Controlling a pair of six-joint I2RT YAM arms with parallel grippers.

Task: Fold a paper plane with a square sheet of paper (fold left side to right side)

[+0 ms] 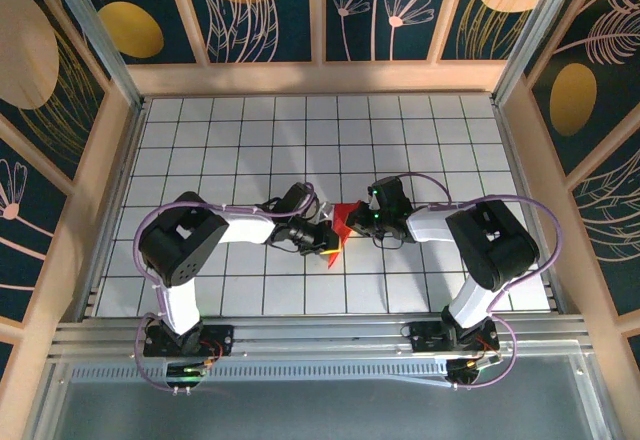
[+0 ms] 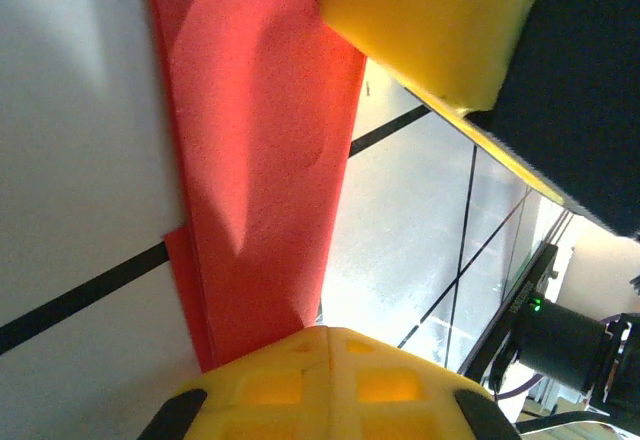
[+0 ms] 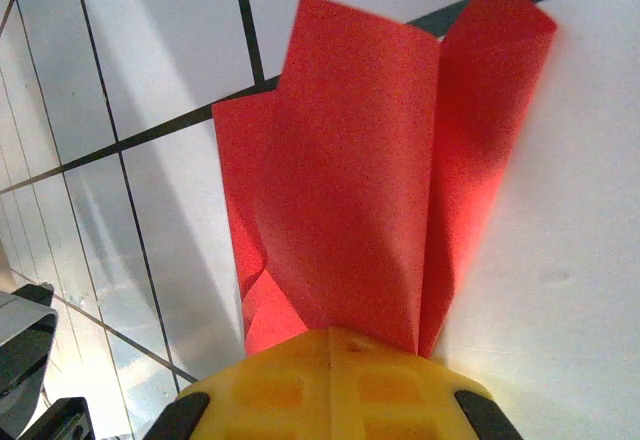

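both arms bend inward, wrists low over mid-table; the left gripper (image 1: 328,246) and right gripper (image 1: 356,219) nearly meet, each with fingers pressed together.

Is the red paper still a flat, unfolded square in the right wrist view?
No. The red paper is folded into overlapping layers, with separate flaps splaying apart at its far end.
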